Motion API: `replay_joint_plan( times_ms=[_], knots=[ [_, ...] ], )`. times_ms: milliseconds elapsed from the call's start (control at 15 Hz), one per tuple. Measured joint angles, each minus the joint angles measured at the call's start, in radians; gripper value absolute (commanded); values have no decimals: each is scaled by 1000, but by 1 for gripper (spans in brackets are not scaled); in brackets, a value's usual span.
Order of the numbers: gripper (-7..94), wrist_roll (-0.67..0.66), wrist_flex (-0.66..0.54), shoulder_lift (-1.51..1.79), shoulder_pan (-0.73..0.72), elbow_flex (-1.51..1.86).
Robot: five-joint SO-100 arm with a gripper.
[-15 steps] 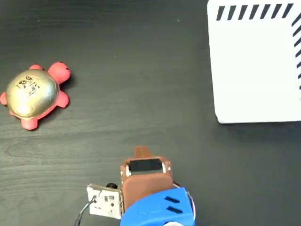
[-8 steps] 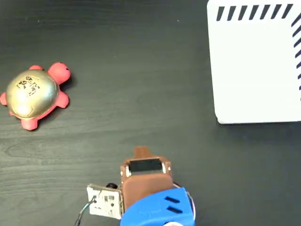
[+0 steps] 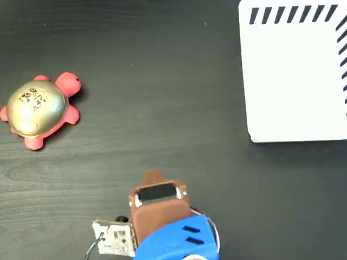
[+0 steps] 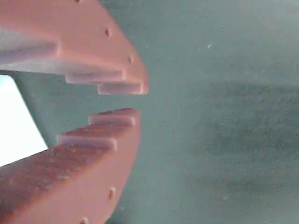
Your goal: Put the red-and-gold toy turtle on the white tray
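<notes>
The red-and-gold toy turtle (image 3: 37, 110) lies on the dark table at the left of the fixed view, gold shell up, with a small black-and-white sticker on it. The white tray (image 3: 295, 81), black stripes along its edges, fills the upper right corner. My gripper (image 3: 153, 175) sits at the bottom centre, well away from both, on a brown and blue arm. In the wrist view my gripper (image 4: 138, 101) has its brown stepped fingers (image 4: 112, 74) nearly together, only a thin slit between the tips, nothing held. A white patch of the tray (image 4: 16, 126) shows behind them.
A small white circuit board with wires (image 3: 113, 236) hangs at the arm's left side. The dark wood-grain table (image 3: 162, 97) spreads between the turtle and the tray.
The arm has shifted a little to the left in the fixed view. The turtle and the tray have not moved.
</notes>
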Motion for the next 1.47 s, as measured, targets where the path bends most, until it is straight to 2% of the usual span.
replay_joint_plan(
  times_ms=[133,400,600,933,1067,1333,1467],
  knots=[
    [0,-28,-32,-57,-57,0],
    [0,-14,-261,-337,-146,-35],
    [0,-14,-276,-560,-215,-247],
    [0,-77,-121,-1015,-311,-749],
    [0,-106,-5,-1204,-330,-983],
    [0,-149,307,-1709,-330,-1658],
    [0,-199,382,-1933,-348,-1973]
  ],
)
